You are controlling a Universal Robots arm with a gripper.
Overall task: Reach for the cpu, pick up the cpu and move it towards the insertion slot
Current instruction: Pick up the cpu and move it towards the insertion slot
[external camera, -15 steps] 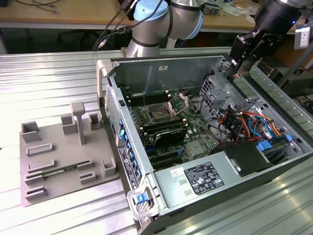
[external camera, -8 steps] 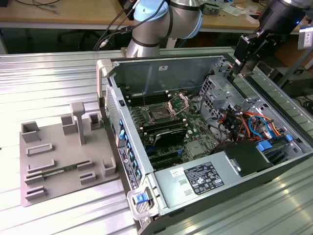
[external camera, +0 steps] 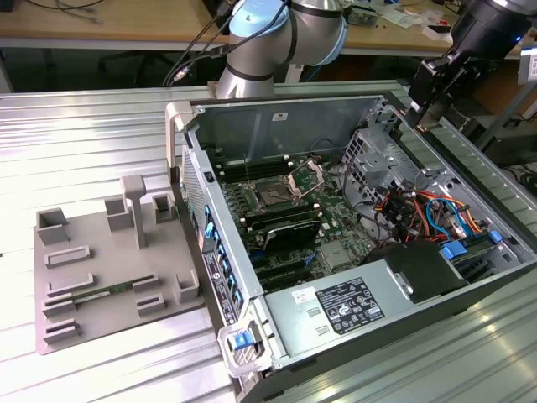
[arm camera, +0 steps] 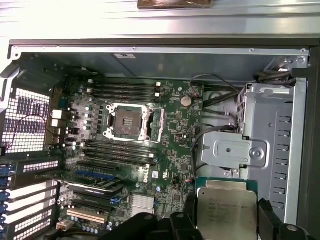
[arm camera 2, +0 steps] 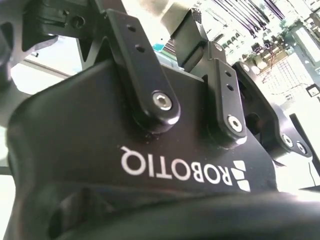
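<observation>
Silvery-white metal marks the cpu (arm camera: 227, 209), which sits clamped between the dark fingers (arm camera: 267, 220) of the gripper (arm camera: 225, 220) in the first wrist view, held flat with its printed top facing the camera, above the open computer case (arm camera: 150, 50). In that same view the insertion slot (arm camera: 129, 121) lies well apart from the chip, out on the green motherboard (arm camera: 172, 145), its dark square socket bare and its shiny hinged frame (arm camera: 157, 124) swung open just beside it, with long black memory slots (arm camera: 120, 90) on either side. In the exterior view the gripper (external camera: 430, 94) hangs near the far corner of the case at the exterior view's right, above the drive cage (external camera: 369, 155), while the insertion slot (external camera: 275, 196) sits near the middle of the board. The case rests on a ribbed metal worktop (external camera: 84, 134), and a grey plastic tray (external camera: 109, 277) lies beside it at the exterior view's left, a long green memory stick (external camera: 101, 294) in one of its grooves. The second wrist view shows the gripper's black body (arm camera 2: 125, 150) close up, with the board bright behind it.
</observation>
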